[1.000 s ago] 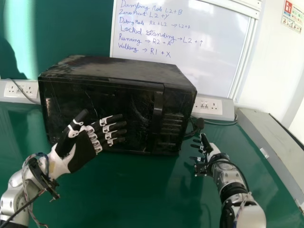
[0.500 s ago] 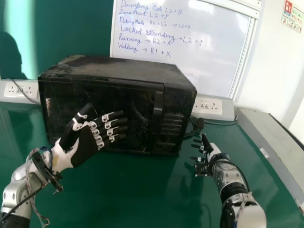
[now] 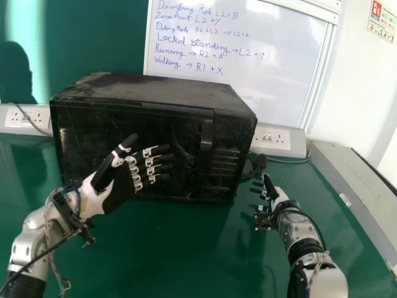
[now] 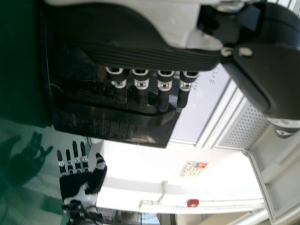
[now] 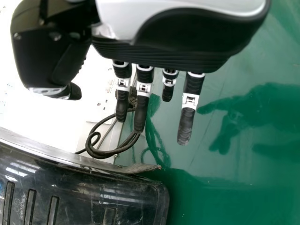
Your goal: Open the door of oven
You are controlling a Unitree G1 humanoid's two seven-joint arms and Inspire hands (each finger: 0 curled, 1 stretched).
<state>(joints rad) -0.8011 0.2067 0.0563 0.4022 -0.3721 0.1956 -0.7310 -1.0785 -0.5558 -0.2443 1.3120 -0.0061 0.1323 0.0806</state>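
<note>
Black oven (image 3: 162, 117) on desk (image 3: 186, 248); door (image 3: 185, 138) shut. Step, judged: approach to handle (image 3: 206, 146). Left hand (image 3: 118, 191) before door, fingers straight, slightly spread, thumb apart; right hand (image 3: 273, 202) beside oven, fingers extended, apart. Next: left fingers likely must reach right, hook handle. Door faces robot; oven's long axis runs left to right.

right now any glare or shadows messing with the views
Head view: a dark shadow beside a bright band on the green wall; left wrist view: the white wall glares; right wrist view: pale streaks gleam on the oven front, and a dark hand-shaped patch lies on the green table.
</note>
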